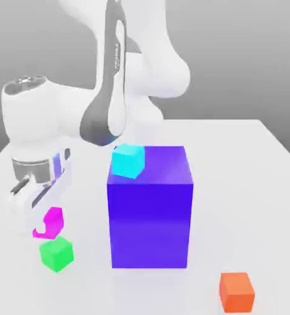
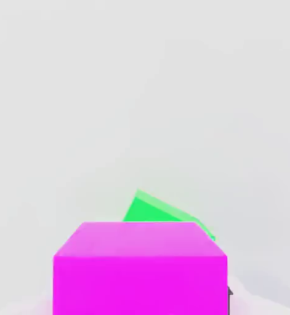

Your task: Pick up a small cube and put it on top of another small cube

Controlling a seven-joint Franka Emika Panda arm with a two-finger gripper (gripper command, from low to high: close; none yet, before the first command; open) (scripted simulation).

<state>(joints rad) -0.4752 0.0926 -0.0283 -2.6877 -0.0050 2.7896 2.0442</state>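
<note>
While pinching the magenta cube (image 1: 54, 220) in the hand (image 1: 41, 226), prob. at the transfer step, w/ grasp done and stacking not yet. Held near the green cube (image 1: 56, 253) on the table (image 1: 227, 184), not on top of it. Next: raise enough for clearance, shift over green, match its angle approx., lower gently, then release once seated.

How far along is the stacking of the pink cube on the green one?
Done: the end effector has shut on the pink cube. In hand: that cube, right by the green cube in the exterior view, but not on it. Left: setting pink on green, then letting go.
</note>
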